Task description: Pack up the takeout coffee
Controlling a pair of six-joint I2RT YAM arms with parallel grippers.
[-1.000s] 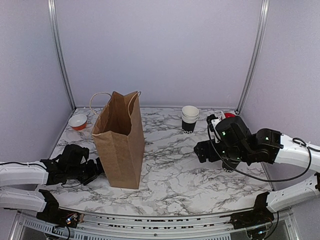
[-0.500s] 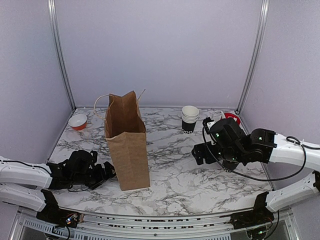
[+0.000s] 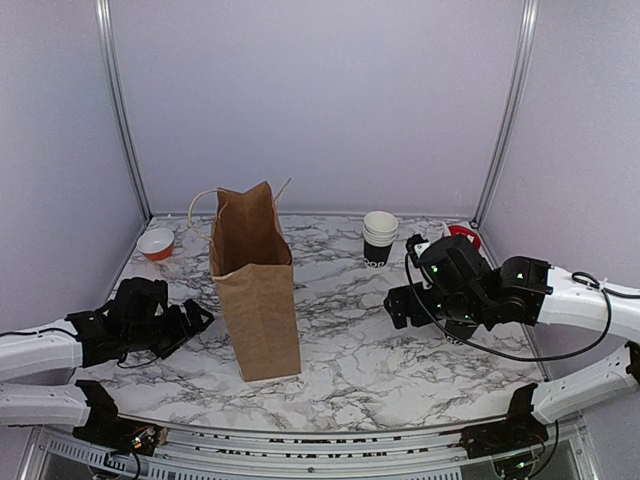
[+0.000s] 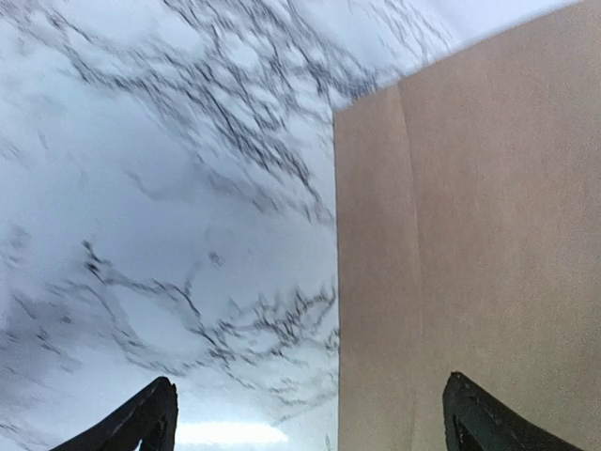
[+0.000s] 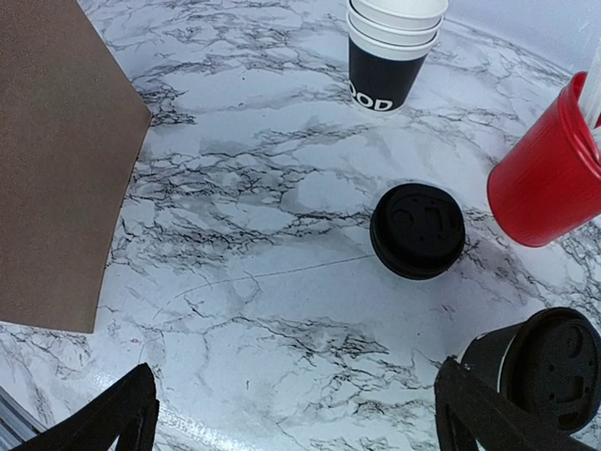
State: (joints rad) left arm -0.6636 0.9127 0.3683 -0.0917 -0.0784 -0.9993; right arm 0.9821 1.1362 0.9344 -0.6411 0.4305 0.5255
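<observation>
Since the earlier top view the left arm has drawn back toward 9 o'clock of the paper bag (image 3: 255, 290), which still stands upright and open. The left claw (image 3: 185, 320) is clear of the bag, jaws spread and empty. The right claw (image 5: 291, 399) has hardly shifted and hangs over the 3 o'clock side of the desk (image 5: 282, 310), jaws spread wide with nothing between them. In the right wrist view the lidded black cup (image 5: 549, 362) stands upright, its long axis vertical. It is at about 3 o'clock of the gap, just outside the right-hand finger, not between the two. A loose black lid (image 5: 418, 230) lies flat at 1 o'clock, the stack of cups (image 5: 392, 52) is at 12 and the red tub (image 5: 545, 169) at 2. The right arm is plainly the nearer one. As I judge it, that claw must slide toward 3 o'clock to straddle the cup before closing, then carry it toward 9 o'clock to the bag.
</observation>
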